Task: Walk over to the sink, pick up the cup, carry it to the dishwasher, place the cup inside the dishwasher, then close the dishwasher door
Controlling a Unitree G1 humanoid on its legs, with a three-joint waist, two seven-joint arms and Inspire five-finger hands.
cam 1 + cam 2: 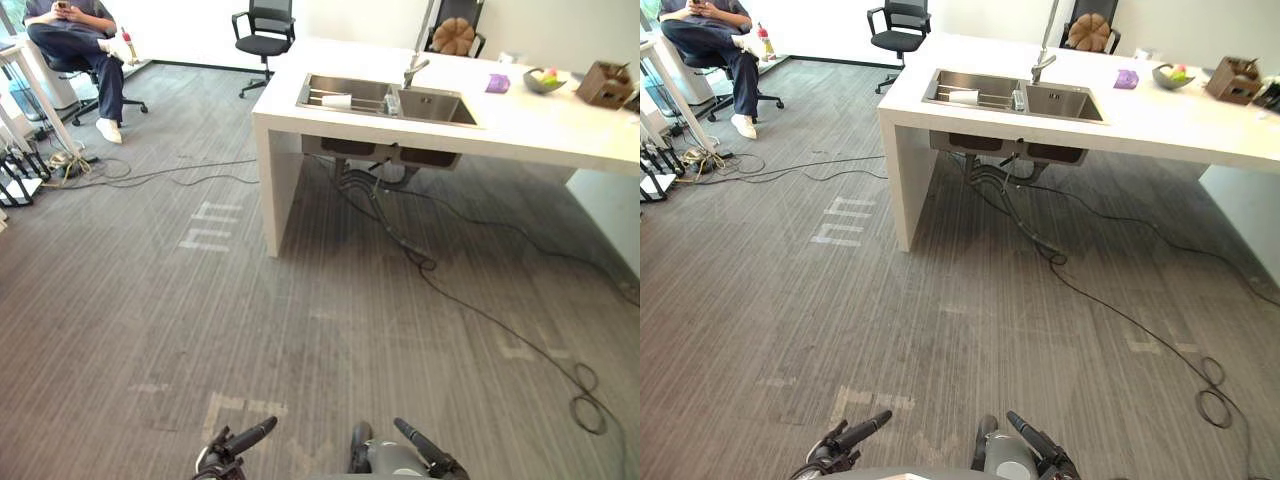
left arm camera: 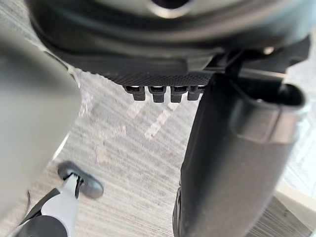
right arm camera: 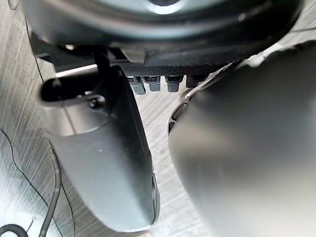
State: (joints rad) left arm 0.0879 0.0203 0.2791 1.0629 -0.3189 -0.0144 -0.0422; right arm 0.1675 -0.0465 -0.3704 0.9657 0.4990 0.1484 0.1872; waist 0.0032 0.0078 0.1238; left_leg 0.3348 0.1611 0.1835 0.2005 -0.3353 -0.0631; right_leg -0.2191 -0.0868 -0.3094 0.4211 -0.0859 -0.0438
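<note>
A white cup (image 1: 336, 100) lies on its side on a rack in the left basin of the steel double sink (image 1: 445, 108), which is set into a white counter (image 1: 520, 130) far ahead of me. A tall faucet (image 1: 415, 65) rises behind the basins. My left hand (image 2: 163, 54) hangs low over the grey carpet with relaxed fingers (image 2: 160, 93) and holds nothing. My right hand (image 3: 163, 44) hangs the same way, with its thumb (image 3: 98, 148) standing out over the carpet and nothing in its grasp.
Black cables (image 1: 480, 300) run across the carpet from under the sink towards the right. A seated person (image 1: 75, 40) is at the far left and an office chair (image 1: 262, 35) behind the counter's corner. A fruit bowl (image 1: 544, 80) and wooden box (image 1: 604, 84) stand on the counter.
</note>
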